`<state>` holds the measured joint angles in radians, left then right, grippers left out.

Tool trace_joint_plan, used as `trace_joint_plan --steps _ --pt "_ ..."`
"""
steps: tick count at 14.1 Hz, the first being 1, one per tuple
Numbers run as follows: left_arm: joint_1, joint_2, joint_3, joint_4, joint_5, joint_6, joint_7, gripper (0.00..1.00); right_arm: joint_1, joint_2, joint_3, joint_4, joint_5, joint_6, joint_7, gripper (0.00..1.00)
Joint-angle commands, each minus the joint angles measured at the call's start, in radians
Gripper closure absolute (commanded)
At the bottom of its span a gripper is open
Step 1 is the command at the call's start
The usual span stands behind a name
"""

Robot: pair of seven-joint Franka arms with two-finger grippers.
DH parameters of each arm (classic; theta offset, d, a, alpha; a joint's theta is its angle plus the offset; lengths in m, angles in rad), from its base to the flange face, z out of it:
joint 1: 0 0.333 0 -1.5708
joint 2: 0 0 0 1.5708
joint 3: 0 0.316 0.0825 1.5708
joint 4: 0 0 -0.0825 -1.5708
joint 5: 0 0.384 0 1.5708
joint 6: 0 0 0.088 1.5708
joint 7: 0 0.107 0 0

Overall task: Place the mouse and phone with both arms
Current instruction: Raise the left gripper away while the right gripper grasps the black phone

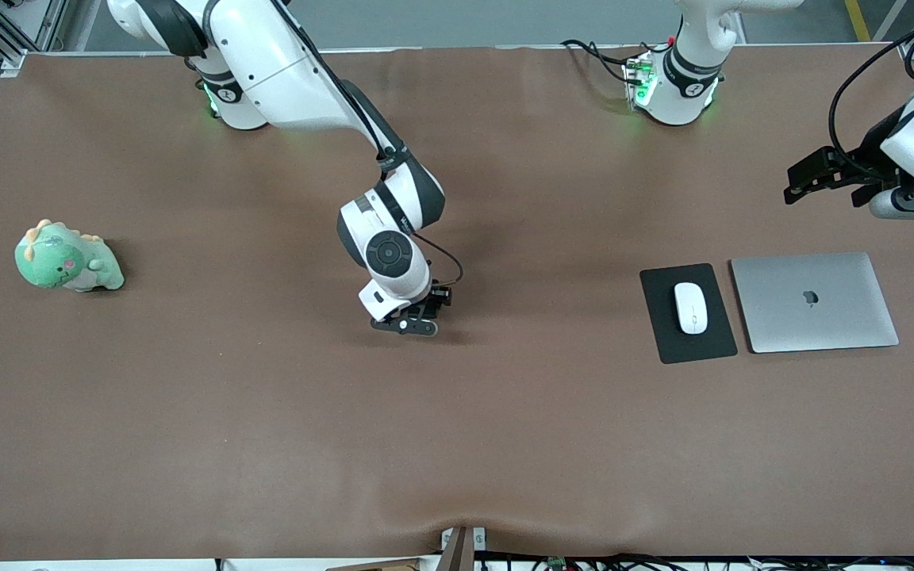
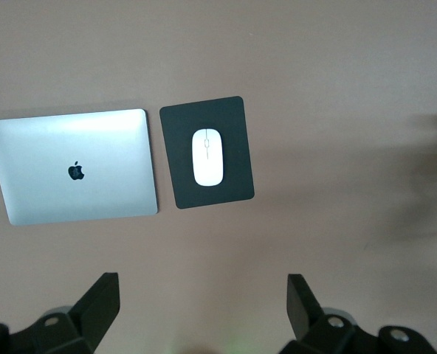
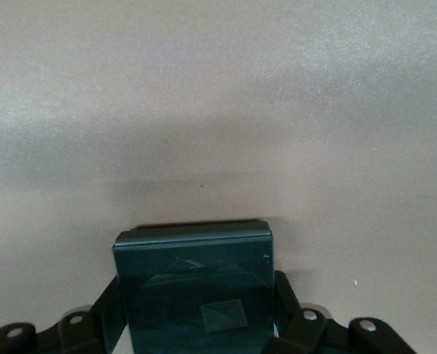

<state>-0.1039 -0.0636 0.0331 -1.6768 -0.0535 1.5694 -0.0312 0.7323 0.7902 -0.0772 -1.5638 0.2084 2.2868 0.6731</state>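
Observation:
The white mouse (image 1: 690,307) (image 2: 208,156) lies on a black pad (image 1: 663,341) (image 2: 176,133) toward the left arm's end of the table. My left gripper (image 1: 792,190) (image 2: 202,287) hangs open and empty above the table, close to the pad and a laptop. My right gripper (image 1: 405,323) (image 3: 198,291) is low over the middle of the table. Its fingers (image 3: 283,295) press both sides of the phone (image 3: 196,273), a glossy black slab. In the front view the hand hides the phone.
A closed silver laptop (image 1: 814,301) (image 2: 74,166) lies beside the pad, at the left arm's end. A green plush dinosaur (image 1: 67,258) sits near the right arm's end. Brown cloth (image 1: 457,444) covers the table.

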Motion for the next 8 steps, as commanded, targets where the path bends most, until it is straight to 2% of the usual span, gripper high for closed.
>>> trace_joint_plan --steps 1,2,3,5,7,8 --pt "0.003 0.013 0.007 0.028 0.0 -0.016 0.016 0.0 -0.007 -0.005 -0.006 0.007 0.002 -0.003 0.011 1.0" --pt "0.024 0.014 0.001 0.028 0.004 -0.012 0.016 0.0 -0.014 -0.014 -0.007 0.007 0.002 -0.022 0.011 1.0" --pt "0.058 0.027 -0.034 0.032 0.003 -0.002 0.017 0.0 -0.028 -0.032 -0.007 0.007 0.002 -0.059 0.01 1.0" --pt "0.056 0.044 -0.055 0.052 0.003 0.003 0.016 0.0 -0.056 -0.063 -0.007 0.002 0.005 -0.108 0.016 1.0" --pt "0.006 0.044 -0.024 0.049 0.003 0.003 0.016 0.0 -0.089 -0.097 -0.007 -0.004 0.005 -0.139 0.013 1.0" --pt "-0.028 0.044 0.022 0.049 0.004 0.003 0.016 0.0 -0.099 -0.111 -0.009 -0.004 0.005 -0.154 0.014 1.0"
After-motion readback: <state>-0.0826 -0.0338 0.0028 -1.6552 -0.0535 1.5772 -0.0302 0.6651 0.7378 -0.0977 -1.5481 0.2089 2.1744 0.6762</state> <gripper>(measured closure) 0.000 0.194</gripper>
